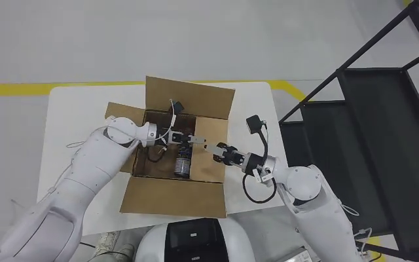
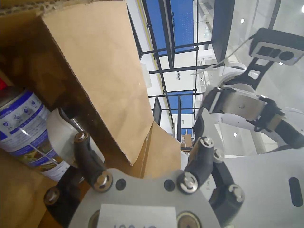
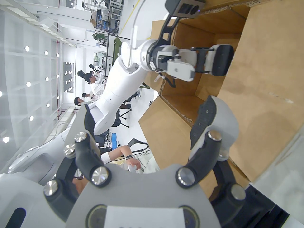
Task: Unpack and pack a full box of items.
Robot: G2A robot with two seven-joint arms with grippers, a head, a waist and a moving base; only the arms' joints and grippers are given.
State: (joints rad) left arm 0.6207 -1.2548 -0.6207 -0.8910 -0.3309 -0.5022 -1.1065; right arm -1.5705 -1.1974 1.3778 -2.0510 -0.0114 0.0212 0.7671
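Your left claw hangs released over the cardboard box, right by the blue-labelled can lying inside. Your right claw is released too, close beside the left one.

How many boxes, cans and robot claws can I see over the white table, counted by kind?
Open brown cardboard box: 1
Cylindrical can with blue-and-white label, inside it: 1
Robot claws: 2, left claw and right claw, both open
Total: 4
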